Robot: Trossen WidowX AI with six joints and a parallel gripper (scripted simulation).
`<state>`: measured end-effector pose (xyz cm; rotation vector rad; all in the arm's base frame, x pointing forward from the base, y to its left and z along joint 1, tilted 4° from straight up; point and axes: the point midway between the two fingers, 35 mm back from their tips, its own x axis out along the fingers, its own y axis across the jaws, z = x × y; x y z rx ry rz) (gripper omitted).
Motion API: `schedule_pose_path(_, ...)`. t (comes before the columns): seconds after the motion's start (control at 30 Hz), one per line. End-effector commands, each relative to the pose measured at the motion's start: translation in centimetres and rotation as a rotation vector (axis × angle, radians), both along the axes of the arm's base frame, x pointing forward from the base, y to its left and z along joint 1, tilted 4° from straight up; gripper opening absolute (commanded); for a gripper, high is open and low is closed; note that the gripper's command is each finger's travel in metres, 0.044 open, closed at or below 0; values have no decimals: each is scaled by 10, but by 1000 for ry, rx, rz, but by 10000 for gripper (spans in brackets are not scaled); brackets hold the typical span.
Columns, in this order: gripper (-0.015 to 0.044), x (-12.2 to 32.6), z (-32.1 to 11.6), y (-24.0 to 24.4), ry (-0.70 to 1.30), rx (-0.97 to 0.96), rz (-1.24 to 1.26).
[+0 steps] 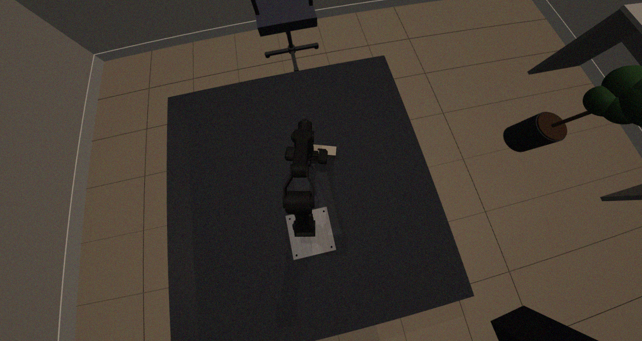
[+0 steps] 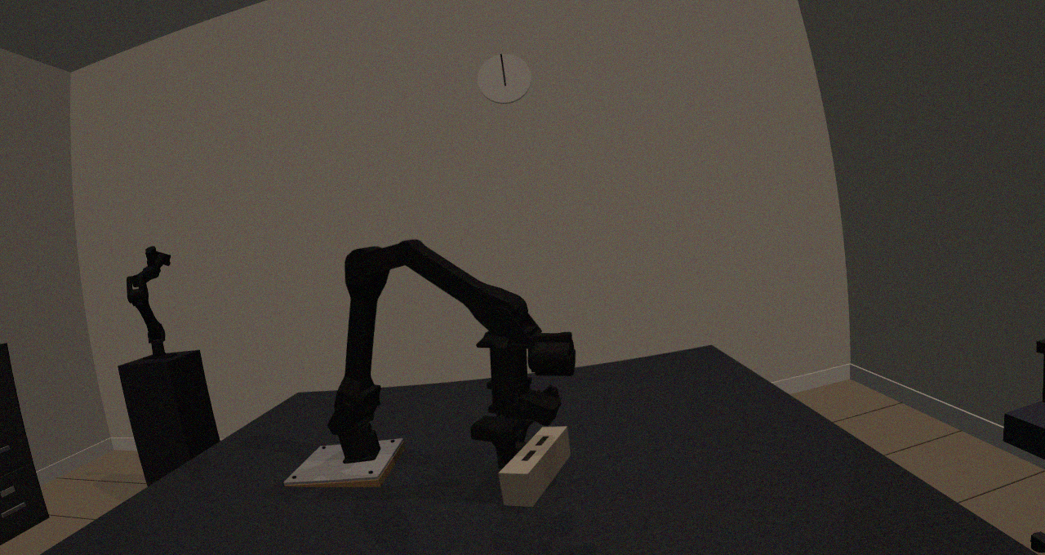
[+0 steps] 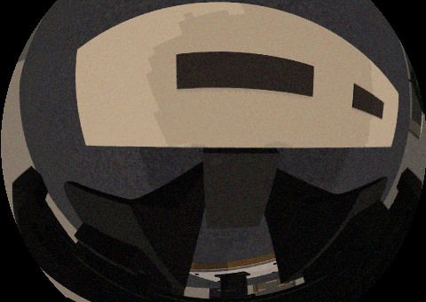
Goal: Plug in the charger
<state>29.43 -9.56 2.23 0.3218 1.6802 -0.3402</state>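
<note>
From left to right in your exterior view, you had the pale base plate (image 1: 323, 240) (image 2: 310, 470), then your gripper (image 1: 308, 156) (image 2: 507, 450) (image 3: 232, 169) pinching the dark charger (image 3: 235, 188), then the power strip (image 1: 331, 151) (image 2: 542, 465) (image 3: 120, 107). Your wrist view put the charger at the strip's long edge, prongs hidden; you couldn't tell whether they touched.

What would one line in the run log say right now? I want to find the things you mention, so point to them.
gripper (image 1: 308, 156) (image 2: 504, 450) (image 3: 232, 169): shut on charger (image 3: 237, 188) | power strip (image 1: 331, 150) (image 2: 536, 460) (image 3: 120, 98): beside charger | both outlets: nothing plugged in
</note>
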Motion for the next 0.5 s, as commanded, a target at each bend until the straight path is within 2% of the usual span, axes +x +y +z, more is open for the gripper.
schedule_pose_path(0.0,0,10,1,-4,-28,-9,2)
schedule_pose_path(0.47,0,15,0,-6,-28,-9,2)
